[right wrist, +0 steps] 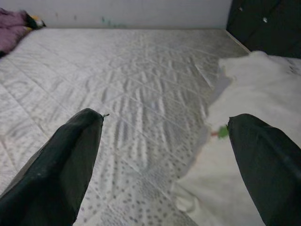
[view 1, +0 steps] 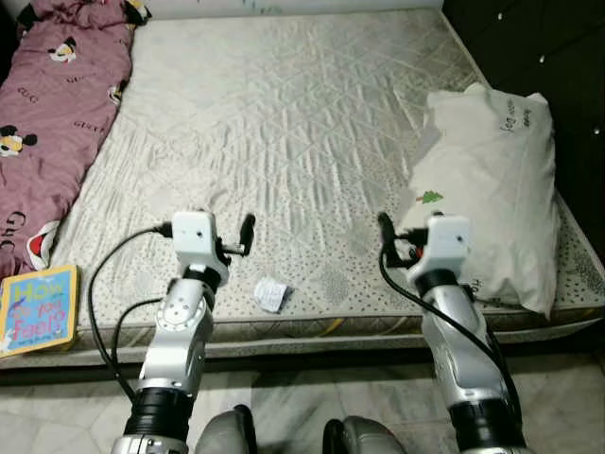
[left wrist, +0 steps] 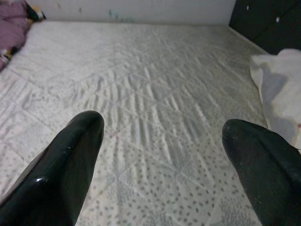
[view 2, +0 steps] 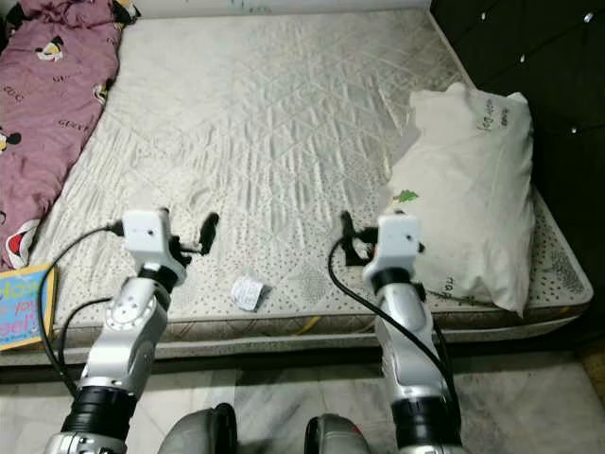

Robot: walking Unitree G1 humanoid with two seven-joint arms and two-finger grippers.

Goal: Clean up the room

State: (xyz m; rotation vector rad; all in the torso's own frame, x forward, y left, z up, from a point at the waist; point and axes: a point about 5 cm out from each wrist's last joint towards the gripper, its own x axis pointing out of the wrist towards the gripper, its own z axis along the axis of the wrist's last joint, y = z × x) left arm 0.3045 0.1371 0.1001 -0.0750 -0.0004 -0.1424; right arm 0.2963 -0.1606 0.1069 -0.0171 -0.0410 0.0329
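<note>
Paper scrap [view 1: 272, 293] on mattress [view 1: 284, 142] not yet reached; both grippers held spread, empty; left gripper [view 1: 248, 234] must be lowered.

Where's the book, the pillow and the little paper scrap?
book [view 1: 38, 309]: left eye view, middle of its cover.
pillow [view 1: 492, 189]: left eye view, middle of its top face.
paper scrap [view 1: 272, 293]: left eye view, its centre.

A broad open stretch is left across the middle of the mattress [view 1: 284, 142]. At its right edge the way is blocked by a white pillow [view 1: 496, 189]; along its left edge a pink blanket [view 1: 52, 104] is spread. A crumpled paper [view 1: 272, 293] and a book [view 1: 38, 309] lie near its front edge.
</note>
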